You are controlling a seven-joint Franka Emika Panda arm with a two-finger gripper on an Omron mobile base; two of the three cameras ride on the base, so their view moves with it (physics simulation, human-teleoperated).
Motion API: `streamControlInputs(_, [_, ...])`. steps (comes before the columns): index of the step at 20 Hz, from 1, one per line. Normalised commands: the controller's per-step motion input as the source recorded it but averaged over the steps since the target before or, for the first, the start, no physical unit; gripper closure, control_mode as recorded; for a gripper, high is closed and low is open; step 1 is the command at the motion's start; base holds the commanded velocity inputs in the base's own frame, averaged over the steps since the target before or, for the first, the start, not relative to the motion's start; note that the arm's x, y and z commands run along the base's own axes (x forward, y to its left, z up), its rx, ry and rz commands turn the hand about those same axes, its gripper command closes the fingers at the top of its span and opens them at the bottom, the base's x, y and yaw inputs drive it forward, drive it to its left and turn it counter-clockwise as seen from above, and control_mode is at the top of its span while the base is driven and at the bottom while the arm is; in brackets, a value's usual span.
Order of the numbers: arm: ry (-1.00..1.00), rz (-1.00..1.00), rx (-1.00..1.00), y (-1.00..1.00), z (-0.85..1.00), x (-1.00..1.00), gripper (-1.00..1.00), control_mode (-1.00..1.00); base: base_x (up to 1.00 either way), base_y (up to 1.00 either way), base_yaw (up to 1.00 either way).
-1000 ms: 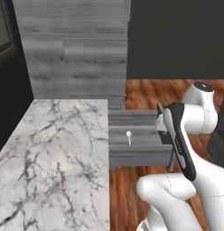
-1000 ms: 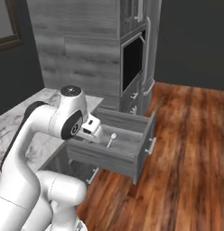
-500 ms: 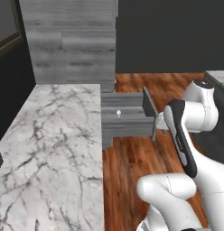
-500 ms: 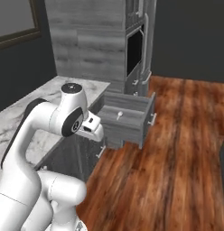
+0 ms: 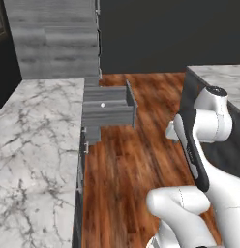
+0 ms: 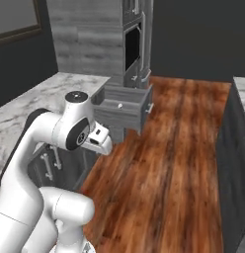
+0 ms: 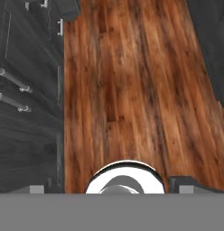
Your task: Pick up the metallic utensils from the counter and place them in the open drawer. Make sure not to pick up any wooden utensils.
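Note:
The open drawer (image 5: 109, 112) (image 6: 125, 109) sticks out of the dark grey cabinets beside the tall oven unit. A small pale silvery piece (image 5: 102, 104) (image 6: 119, 105) of the metallic utensils lies inside it. My gripper (image 7: 111, 187) is open and empty. It points down at the wooden floor, well short of the drawer, and its white hand (image 6: 99, 142) is folded close to the arm. A corner of the white marble counter (image 5: 221, 73) (image 6: 240, 85) on its dark panelled base shows at the right. The wooden utensils are out of view.
A long marble worktop (image 5: 35, 135) (image 6: 30, 106) runs along the left over cabinets with bar handles (image 7: 14, 81). The tall grey oven unit (image 6: 137, 44) stands behind the drawer. Brown plank floor (image 6: 179, 148) lies between worktop and counter.
The whole picture has shifted: the base has backed away and turned, so the drawer now looks farther off and the right-hand counter has come into view. The arm's pose and the open jaws are unchanged.

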Motion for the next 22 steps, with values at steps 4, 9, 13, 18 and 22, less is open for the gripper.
streamControlInputs(4, [0.00,0.00,0.00,0.00,0.00,0.00,-1.00,1.00,-1.00,-0.74,-0.19])
streamControlInputs(9, [0.00,0.00,0.00,0.00,0.00,0.00,-1.00,1.00,-0.59,-0.97,-0.15])
streamControlInputs(13, [0.00,0.00,0.00,0.00,0.00,0.00,-1.00,1.00,0.00,-1.00,-0.02])
streamControlInputs(18, [0.00,0.00,0.00,0.00,0.00,0.00,-1.00,1.00,-0.07,-1.00,0.00])
streamControlInputs(22, [0.00,0.00,0.00,0.00,0.00,0.00,-1.00,1.00,-0.03,-1.00,0.00])
